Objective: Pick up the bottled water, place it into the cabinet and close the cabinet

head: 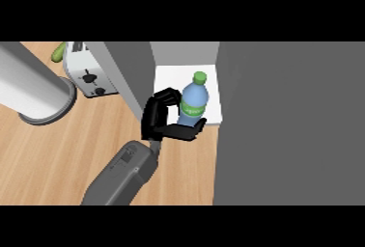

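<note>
Between the grey cabinet side panel (132, 77) and the broad grey door (292, 125) at the right of our head view, we see the bottled water (192, 99) held roughly upright at the front of the white cabinet shelf (171, 75), its green cap tipped slightly away from us. Our one visible hand (165, 120) is curled round the bottle's lower half, fingers on its left side and thumb under its base edge; the view alone does not let us say whether it is the left or the right one. We judge the main risk to be the bottle's place near the shelf's front lip: if we let go with the base only partly on the shelf, it could topple out onto the desk (64, 154). Pulling the fingers back sideways could also drag the bottle over, since the side panel leaves little room. A bottle left too far forward could block the door when we swing it shut. A toaster (89, 75) and a grey cylinder (32, 87) stand well apart, out of the way.
</note>
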{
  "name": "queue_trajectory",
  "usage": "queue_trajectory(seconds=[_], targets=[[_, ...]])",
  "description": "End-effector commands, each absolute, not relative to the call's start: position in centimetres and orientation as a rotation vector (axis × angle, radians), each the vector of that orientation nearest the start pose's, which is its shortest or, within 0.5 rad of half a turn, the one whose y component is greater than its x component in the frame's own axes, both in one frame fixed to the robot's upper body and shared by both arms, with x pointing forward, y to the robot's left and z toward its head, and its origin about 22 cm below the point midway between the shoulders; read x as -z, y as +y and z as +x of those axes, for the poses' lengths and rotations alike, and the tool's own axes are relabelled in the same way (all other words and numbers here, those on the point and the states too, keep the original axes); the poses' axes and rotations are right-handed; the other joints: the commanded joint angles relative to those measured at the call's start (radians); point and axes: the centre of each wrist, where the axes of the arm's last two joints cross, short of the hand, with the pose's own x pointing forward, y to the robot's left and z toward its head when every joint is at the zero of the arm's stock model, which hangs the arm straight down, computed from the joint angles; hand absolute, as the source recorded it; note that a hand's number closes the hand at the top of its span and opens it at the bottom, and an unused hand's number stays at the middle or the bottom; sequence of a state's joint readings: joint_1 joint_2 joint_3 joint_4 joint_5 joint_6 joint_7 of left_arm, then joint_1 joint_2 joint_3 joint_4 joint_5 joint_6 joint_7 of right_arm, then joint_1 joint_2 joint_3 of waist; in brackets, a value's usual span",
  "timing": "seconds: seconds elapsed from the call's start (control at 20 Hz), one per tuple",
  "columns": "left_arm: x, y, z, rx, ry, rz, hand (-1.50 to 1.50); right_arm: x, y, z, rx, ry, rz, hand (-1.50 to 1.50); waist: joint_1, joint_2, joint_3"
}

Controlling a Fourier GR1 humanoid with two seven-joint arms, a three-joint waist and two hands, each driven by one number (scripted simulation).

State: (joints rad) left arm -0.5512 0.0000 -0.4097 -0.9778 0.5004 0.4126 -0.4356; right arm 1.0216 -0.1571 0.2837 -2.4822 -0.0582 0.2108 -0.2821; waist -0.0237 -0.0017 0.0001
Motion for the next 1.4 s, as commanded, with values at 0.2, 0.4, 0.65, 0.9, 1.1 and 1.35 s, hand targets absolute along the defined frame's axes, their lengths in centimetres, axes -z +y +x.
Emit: queue_trajectory(seconds=[0.2,0.4,0.65,0.9,1.1,1.35], targets=[[-2.6,6.2,37.3,-0.025,-1.738,-0.039,1.5,-11.3,-24.1,3.7,-0.071,-1.85,0.17,-1.5,-0.031,0.011,0.0],[-2.9,7.3,39.4,-0.057,-1.692,-0.004,1.5,-12.5,-24.4,3.5,-0.076,-1.865,0.158,-1.5,-0.033,0.015,-0.001],[-1.5,7.5,39.8,0.084,-1.701,0.142,1.5,-12.7,-25.0,3.8,-0.095,-1.871,0.172,-1.5,-0.042,0.022,0.0],[-1.9,9.3,41.6,0.069,-1.634,0.306,1.5,-11.1,-25.1,3.9,-0.09,-1.869,0.18,-1.5,-0.055,0.028,0.0],[-1.7,10.3,41.9,-0.048,-1.618,0.337,1.5,-11.0,-25.6,3.7,-0.074,-1.878,0.179,-1.5,-0.056,0.028,-0.001],[-2.2,11.3,42.6,-0.056,-1.631,0.372,1.5,-11.1,-25.7,3.7,-0.099,-1.885,0.192,-1.5,-0.07,0.034,-0.001]])
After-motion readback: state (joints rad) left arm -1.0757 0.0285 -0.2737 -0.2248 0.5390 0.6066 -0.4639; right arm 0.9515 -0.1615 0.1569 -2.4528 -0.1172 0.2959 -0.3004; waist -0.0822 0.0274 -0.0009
